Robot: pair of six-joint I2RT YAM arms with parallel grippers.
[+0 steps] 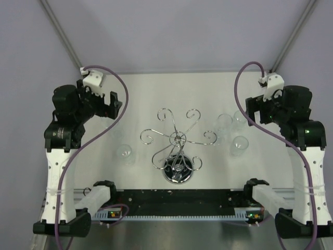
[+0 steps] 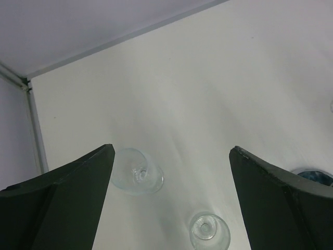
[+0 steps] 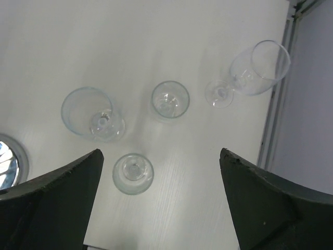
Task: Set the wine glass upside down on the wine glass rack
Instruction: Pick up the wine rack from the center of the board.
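The chrome wire wine glass rack [image 1: 177, 139] stands mid-table on its round mirrored base [image 1: 178, 170], with nothing hanging on it. Clear wine glasses stand on both sides. One [image 1: 125, 152] is left of the rack, and the left wrist view shows two [image 2: 138, 177] [image 2: 208, 232]. Four stand right of the rack [image 1: 239, 145] [image 1: 225, 122] [image 1: 240, 117]. The right wrist view shows these [image 3: 133, 173] [image 3: 170, 99] [image 3: 93, 114]. My left gripper [image 1: 106, 104] [image 2: 171, 148] and right gripper [image 1: 255, 112] [image 3: 161, 151] hover open and empty above the glasses.
The rack's base edge shows at the right of the left wrist view [image 2: 312, 174] and at the left of the right wrist view [image 3: 5, 156]. Enclosure walls and a frame post [image 3: 276, 104] border the white table. Purple cables [image 1: 117, 125] loop from both wrists.
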